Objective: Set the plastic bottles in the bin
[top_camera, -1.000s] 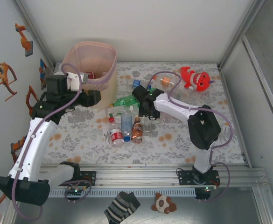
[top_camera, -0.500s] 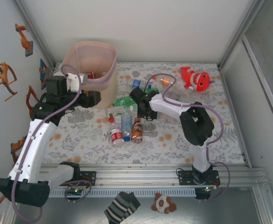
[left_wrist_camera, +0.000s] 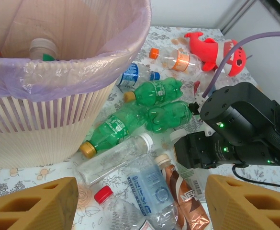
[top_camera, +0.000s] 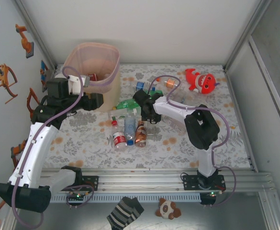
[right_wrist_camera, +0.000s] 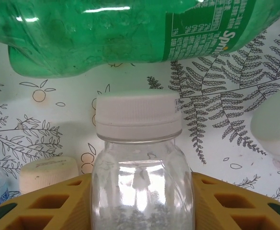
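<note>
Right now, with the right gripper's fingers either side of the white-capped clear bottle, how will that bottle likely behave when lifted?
The clear bottle looks mostly empty, so it is probably light. Its smooth, glossy wall may slip in the right gripper. Being round-bodied, it would likely roll if dropped.

I see the tablecloth (top_camera: 178,143) white with grey fern sprigs and orange fruits. At eleven o'clock the bin (top_camera: 112,57) is translucent pale pink over beige ribs; at two o'clock the plush (top_camera: 200,80) is red with a white mouth. In my left wrist view the green bottles (left_wrist_camera: 156,91) at twelve o'clock show two gold caps; the brown bottle (left_wrist_camera: 185,201) at six has a cream cap. The pads (right_wrist_camera: 49,203) of my right gripper (right_wrist_camera: 140,184) are ochre, the clear bottle (right_wrist_camera: 139,163) capped white
</note>
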Motion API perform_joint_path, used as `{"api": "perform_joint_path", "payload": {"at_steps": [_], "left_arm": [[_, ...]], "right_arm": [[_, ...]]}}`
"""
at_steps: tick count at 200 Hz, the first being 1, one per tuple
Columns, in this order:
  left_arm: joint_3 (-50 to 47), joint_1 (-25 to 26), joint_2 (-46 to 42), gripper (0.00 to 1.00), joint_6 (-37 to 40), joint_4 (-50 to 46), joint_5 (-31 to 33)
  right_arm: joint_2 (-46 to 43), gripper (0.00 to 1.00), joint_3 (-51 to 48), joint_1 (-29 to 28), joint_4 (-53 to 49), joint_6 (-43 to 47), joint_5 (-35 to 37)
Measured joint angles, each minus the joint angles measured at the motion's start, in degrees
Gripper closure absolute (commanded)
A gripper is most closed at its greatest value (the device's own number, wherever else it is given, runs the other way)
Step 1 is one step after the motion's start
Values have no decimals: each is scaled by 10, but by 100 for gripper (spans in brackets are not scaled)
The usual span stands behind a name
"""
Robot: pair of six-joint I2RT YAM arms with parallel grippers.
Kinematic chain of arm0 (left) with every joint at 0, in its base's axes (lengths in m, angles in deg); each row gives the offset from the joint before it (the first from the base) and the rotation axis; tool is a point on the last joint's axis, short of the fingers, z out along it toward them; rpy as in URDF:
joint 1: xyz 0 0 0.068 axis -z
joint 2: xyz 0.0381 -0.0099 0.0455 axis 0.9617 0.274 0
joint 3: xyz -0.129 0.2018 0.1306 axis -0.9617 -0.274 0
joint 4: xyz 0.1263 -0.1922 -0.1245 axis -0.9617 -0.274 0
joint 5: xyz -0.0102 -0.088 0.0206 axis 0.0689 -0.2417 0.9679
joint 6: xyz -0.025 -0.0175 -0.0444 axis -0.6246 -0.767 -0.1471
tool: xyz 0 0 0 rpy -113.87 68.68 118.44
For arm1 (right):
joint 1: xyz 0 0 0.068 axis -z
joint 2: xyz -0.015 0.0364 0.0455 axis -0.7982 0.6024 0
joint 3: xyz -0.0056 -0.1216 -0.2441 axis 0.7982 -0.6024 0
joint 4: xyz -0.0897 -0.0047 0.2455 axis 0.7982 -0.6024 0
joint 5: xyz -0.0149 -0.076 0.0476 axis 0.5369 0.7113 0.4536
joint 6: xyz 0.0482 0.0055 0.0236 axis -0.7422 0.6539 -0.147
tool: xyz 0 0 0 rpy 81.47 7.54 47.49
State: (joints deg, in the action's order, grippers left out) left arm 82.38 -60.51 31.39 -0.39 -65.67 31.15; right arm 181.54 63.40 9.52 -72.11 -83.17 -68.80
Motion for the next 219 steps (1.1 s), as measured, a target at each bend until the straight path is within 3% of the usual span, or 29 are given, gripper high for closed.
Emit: {"api": "perform_joint_path", "payload": {"at_steps": [76,123,219], "left_arm": [[0,1,0,31,-10,5,-5],[0,3,0,31,-31,35,-20],[-36,3,-38,30,-95,165,-61]], "right_arm": [[-35,57,0,0,-16,4,44],[-120,63,0,0,-25,33,88],[-298,64,-24,0,15,170,153]]}}
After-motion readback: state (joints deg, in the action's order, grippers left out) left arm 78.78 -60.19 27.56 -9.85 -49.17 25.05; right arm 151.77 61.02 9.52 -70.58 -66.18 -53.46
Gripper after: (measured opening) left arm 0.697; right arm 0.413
